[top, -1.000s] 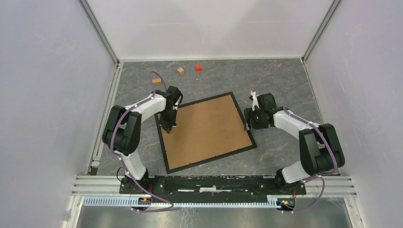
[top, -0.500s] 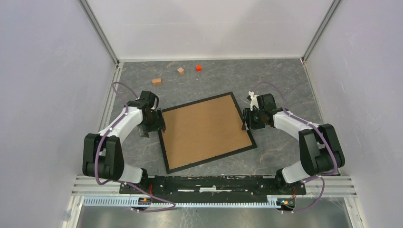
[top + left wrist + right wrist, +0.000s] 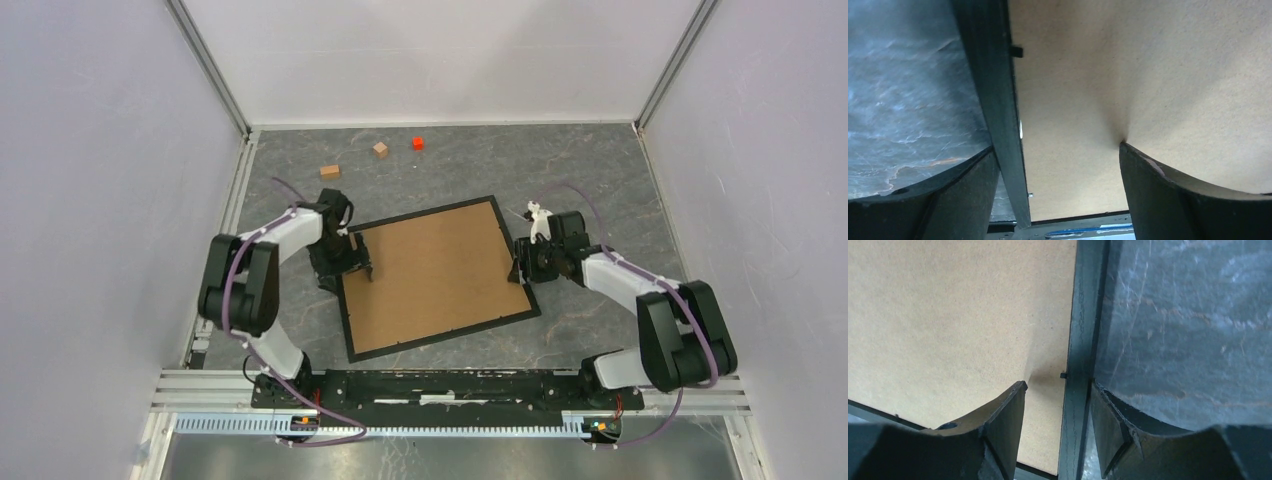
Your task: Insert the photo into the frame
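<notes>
Looking down, we see frame (image 3: 445, 336) lying flat, back up, mid-table (image 3: 600, 180), slightly askew, brown backing board (image 3: 432, 272) filling it. Left gripper (image 3: 350, 270) sits low at frame's left rail, jaws spread wide, straddling rail: one finger (image 3: 948, 200) over table, other (image 3: 1173, 200) over board. We find nothing gripped. Right gripper (image 3: 522, 266) at right rail, jaws partly apart, straddling rail too; outer finger (image 3: 1118, 430) just beside rail edge, inner finger (image 3: 998, 440) clear of rail, over board. Nothing held. Wooden blocks (image 3: 330, 171) and red block (image 3: 417, 142) lie near far wall, well apart from frame.
</notes>
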Robot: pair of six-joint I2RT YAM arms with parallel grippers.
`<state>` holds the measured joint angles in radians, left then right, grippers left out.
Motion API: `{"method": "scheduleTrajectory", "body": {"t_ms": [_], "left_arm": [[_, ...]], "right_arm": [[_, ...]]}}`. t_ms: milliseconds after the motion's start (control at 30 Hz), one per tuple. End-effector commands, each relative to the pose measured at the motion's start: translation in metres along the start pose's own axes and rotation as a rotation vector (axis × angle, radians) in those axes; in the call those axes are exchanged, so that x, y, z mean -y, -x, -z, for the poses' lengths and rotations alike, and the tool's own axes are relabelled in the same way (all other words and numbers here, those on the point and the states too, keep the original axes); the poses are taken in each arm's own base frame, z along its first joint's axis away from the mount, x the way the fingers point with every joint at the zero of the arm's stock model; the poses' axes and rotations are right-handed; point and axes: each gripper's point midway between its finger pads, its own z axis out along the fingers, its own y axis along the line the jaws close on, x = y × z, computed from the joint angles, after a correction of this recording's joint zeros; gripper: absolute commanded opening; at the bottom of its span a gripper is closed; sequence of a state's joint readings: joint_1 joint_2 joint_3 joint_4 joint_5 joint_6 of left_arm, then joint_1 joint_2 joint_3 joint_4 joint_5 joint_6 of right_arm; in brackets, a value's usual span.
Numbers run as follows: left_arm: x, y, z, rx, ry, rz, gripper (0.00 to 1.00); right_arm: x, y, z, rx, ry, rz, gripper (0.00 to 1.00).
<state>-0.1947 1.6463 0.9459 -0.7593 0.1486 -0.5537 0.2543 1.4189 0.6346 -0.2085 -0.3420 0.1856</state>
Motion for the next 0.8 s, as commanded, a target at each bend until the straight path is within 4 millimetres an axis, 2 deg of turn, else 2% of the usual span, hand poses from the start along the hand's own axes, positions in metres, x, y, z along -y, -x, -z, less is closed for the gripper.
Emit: {"method": "scheduleTrajectory", "body": {"t_ms": [0,133,167,233,333,400,467,600,667,767], "left_arm": [[0.101,0.051,0.008,0.127,-0.18,-0.179,0.92],[0.135,0.081,0.022,0.195,-0.122,-0.289,0.94],[0.134,0.087,0.025,0.208,-0.094,-0.294,0.94],[0.123,0.103,0.039,0.274,-0.001,-0.315,0.95],[0.085,0.109,0.062,0.355,0.166,-0.329,0.99],[0.061,0.094,0.071,0.352,0.201,-0.323,1.0],[0.042,0.072,0.077,0.339,0.172,-0.307,1.0],[0.013,0.032,0.087,0.343,0.13,-0.275,1.0],[0.017,0.007,0.088,0.298,0.038,-0.252,1.0],[0.049,-0.036,0.085,0.23,-0.197,-0.209,1.0]], "right_arm": [[-0.034,-0.045,0.006,-0.07,0.14,-0.03,0.56],[-0.066,-0.058,0.016,-0.043,0.224,-0.01,0.57],[-0.072,-0.058,0.019,-0.032,0.243,-0.013,0.57],[-0.075,-0.053,0.024,-0.003,0.243,-0.02,0.58],[-0.056,-0.031,0.031,0.048,0.101,0.011,0.62],[-0.036,-0.013,0.038,0.053,-0.028,0.024,0.67],[-0.025,0.015,0.044,0.092,-0.084,0.035,0.69],[-0.028,0.075,0.048,0.167,-0.059,0.046,0.7],[-0.031,0.105,0.046,0.204,-0.054,0.065,0.71],[-0.032,0.146,0.033,0.23,-0.038,0.066,0.71]]}}
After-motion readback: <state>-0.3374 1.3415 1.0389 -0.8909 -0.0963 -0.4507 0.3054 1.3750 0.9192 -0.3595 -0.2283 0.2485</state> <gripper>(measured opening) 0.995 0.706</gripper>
